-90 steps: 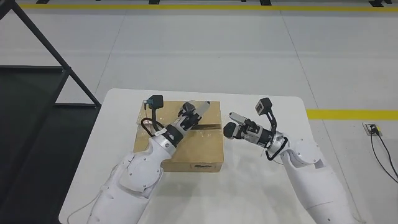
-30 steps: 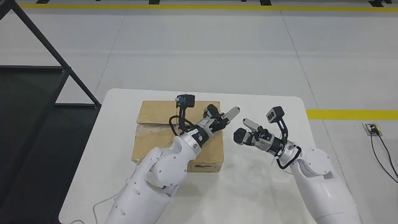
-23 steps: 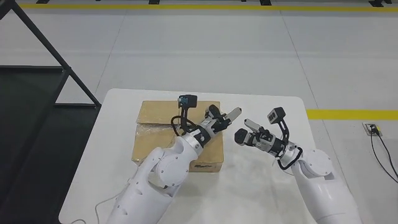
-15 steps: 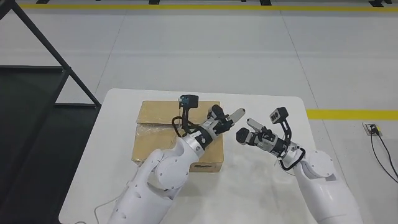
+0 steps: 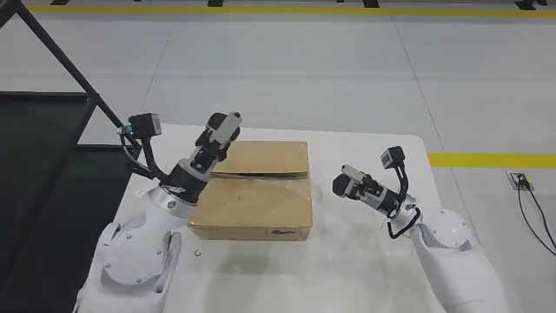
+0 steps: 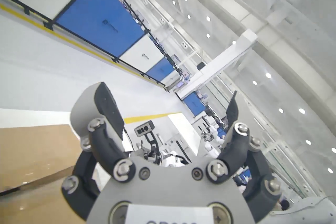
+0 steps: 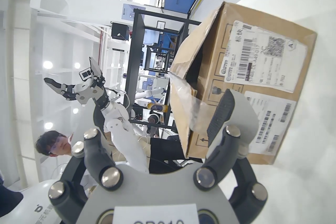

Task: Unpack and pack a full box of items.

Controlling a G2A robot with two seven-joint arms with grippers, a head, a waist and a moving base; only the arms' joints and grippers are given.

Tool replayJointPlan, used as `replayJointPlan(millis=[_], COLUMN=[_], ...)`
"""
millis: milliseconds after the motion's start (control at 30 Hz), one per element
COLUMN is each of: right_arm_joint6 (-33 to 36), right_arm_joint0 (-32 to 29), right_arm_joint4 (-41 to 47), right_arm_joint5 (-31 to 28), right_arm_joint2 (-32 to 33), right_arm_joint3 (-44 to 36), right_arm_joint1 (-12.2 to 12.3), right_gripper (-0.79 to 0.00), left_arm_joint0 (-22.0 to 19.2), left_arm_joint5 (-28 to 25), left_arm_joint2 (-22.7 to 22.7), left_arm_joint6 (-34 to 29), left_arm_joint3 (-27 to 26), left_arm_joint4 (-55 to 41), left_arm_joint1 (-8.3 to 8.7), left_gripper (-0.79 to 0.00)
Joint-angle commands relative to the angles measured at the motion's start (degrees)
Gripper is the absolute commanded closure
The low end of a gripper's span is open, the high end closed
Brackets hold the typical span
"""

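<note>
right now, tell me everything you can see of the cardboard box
The cardboard box is plain brown and sits flat on the white table. Its two top flaps are parted and slightly lifted, with torn clear tape along the seam and a dark gap beneath; the contents are hidden. White barcode labels sit on the side facing the right gripper, which is open beside it, apart. Nothing grips the box; the left gripper hangs open above a far corner.

Left gripper (image 5: 226,124), right gripper (image 5: 341,180) (jaws apart)
</note>
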Motion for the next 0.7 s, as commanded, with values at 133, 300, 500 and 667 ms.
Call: replayJointPlan(millis=[133, 300, 500, 667], right_arm_joint6=[2.64, 4.99, 10.97, 10.87], right_arm_joint0=[-1.93, -2.99, -3.24, -1.44], right_arm_joint4=[-3.33, -5.42, -6.71, -9.78], right_arm_joint5=[-3.52, -3.41, -0.31, 4.9], right_arm_joint2=[0.48, 1.59, 1.24, -0.98], right_arm_joint3=[-3.44, -5.84, -7.79, -5.37], right_arm_joint1=[0.7, 1.44, 2.22, 2.25], right_gripper=[-0.785, -0.785, -0.785, -0.785], left_arm_joint0=[5.57, 8.85, 10.96, 10.7], left_arm_joint5=[-3.12, -5.83, -9.09, -9.65], left_arm_joint2=[-15.4, -20.33, -20.19, -18.73], left_arm_joint6=[-2.1, -7.0, -12.42, -12.04], left_arm_joint3=[3.22, 6.35, 8.73, 9.99], left_arm_joint4=[-2.21, -4.77, -6.16, -6.65], left_arm_joint1=[1.5, 2.32, 2.98, 3.21], left_gripper=[-0.785, -0.785, -0.785, -0.785])
